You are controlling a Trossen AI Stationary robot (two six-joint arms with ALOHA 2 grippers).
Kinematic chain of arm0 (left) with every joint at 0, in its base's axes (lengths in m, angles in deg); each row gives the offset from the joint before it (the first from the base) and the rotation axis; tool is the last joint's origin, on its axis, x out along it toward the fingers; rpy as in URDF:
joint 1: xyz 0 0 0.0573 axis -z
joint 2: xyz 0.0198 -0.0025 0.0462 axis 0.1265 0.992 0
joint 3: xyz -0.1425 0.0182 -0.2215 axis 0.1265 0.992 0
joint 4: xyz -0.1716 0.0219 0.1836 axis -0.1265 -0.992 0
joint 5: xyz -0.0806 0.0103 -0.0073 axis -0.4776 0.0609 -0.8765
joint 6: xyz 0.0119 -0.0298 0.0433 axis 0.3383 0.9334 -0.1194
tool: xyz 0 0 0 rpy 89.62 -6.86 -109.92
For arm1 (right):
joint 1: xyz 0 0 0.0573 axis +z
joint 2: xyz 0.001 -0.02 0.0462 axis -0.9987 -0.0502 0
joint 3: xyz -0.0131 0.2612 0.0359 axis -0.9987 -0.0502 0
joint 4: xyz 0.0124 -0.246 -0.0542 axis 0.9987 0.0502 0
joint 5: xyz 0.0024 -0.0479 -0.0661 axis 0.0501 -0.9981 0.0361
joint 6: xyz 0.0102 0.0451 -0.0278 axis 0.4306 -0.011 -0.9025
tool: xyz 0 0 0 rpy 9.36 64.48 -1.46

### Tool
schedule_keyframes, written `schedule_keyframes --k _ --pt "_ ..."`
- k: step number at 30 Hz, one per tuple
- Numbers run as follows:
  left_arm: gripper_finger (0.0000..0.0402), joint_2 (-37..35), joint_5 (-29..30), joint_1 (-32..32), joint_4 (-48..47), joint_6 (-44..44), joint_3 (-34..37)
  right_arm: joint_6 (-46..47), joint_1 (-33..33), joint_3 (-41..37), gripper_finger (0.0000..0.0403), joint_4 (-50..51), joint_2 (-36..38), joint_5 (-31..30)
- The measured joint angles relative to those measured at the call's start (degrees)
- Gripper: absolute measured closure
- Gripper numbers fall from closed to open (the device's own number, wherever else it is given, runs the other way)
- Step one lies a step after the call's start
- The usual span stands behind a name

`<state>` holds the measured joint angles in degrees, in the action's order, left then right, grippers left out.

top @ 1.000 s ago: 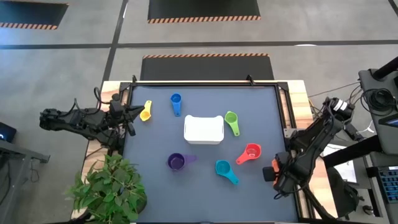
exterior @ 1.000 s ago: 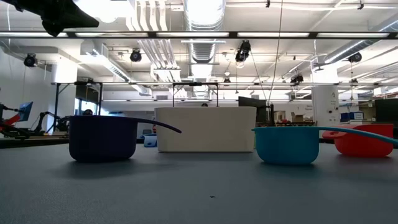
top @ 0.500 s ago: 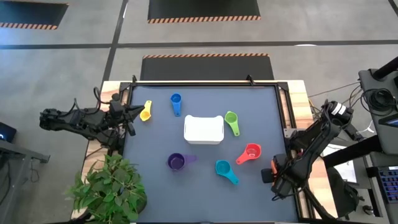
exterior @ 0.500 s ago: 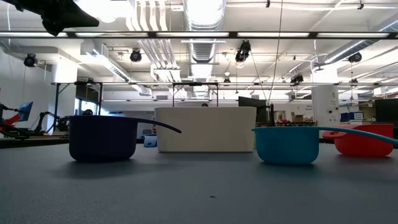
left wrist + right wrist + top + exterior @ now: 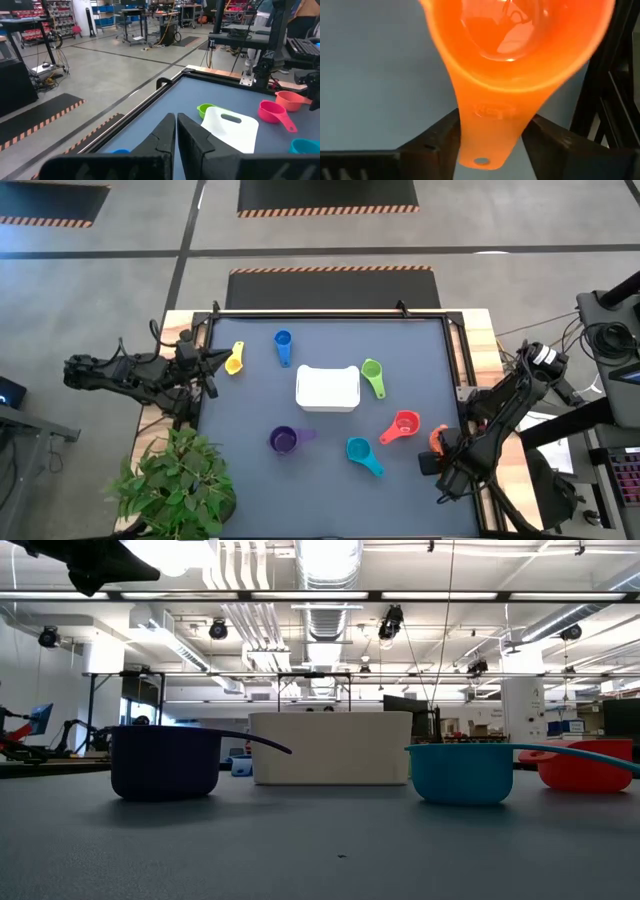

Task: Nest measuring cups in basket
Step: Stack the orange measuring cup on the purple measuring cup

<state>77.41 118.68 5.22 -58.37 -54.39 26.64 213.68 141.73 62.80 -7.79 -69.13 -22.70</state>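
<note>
The white basket (image 5: pixel 327 388) stands mid-table. Around it on the grey mat lie measuring cups: yellow (image 5: pixel 235 360), blue (image 5: pixel 283 345), green (image 5: pixel 373 375), purple (image 5: pixel 285 440), teal (image 5: pixel 360 453) and red (image 5: pixel 402 426). An orange cup (image 5: pixel 437 440) sits open side up at the mat's right edge. My right gripper (image 5: pixel 492 145) stands over it, pointing down, its fingers closing on the cup's handle. My left gripper (image 5: pixel 176 131) hovers shut at the table's left edge (image 5: pixel 215 362), holding nothing. My right gripper is closing its two fingers on the orange cup's handle (image 5: pixel 492 125), near the handle's free end. The fingers (image 5: pixel 437 140) come from above, pointing down, and lie across the handle. The bowl (image 5: pixel 515 50) faces up, level; the cup appears to rest on the mat.
A raised black frame (image 5: pixel 458 380) borders the mat right beside the orange cup. A potted plant (image 5: pixel 175 485) stands at the near left corner. Bare mat lies between the cups and along the near edge.
</note>
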Motion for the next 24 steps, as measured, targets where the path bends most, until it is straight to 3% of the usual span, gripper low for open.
schedule_keyframes --k 7,17,24 --pt "0.0402 0.0 0.0 0.0 0.0 0.0 0.0 -1.2 0.0 0.0 0.0265 -0.1 0.0 -0.02" --pt "0.0402 0.0 0.0 0.0 0.15 0.0 0.0 -1.52 0.0 0.02 0.0259 0.74 2.62 0.06" --pt "0.0402 0.0 0.0 0.0 0.21 -0.02 0.0 -1.6 0.0 5.87 0.0261 13.17 5.62 -0.01"
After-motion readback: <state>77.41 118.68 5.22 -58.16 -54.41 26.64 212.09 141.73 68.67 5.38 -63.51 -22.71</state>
